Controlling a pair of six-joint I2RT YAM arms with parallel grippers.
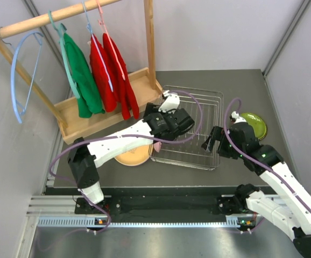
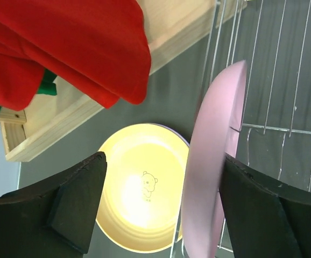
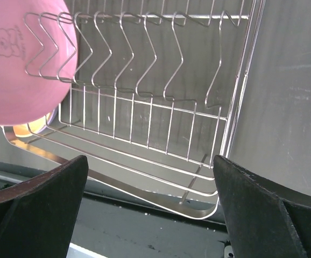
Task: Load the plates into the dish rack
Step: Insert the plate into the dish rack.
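Left pincer is open wide and grips nothing. The pink plate stands on its edge at the left end of the rack, between the open fingers. The yellow plate lies flat just left of the rack, nearest this arm.

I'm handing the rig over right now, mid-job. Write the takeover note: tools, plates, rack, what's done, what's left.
Left tool: open, jaws wide around the round pink plastic plate.
Right tool: open, empty, above the right side of the silver wire dish rack.
Done: the pink plate stands on edge at the rack's left end.
Left: round orange-tan plate lying flat on the table left of the rack; lime green round plate flat on the table to the rack's right.
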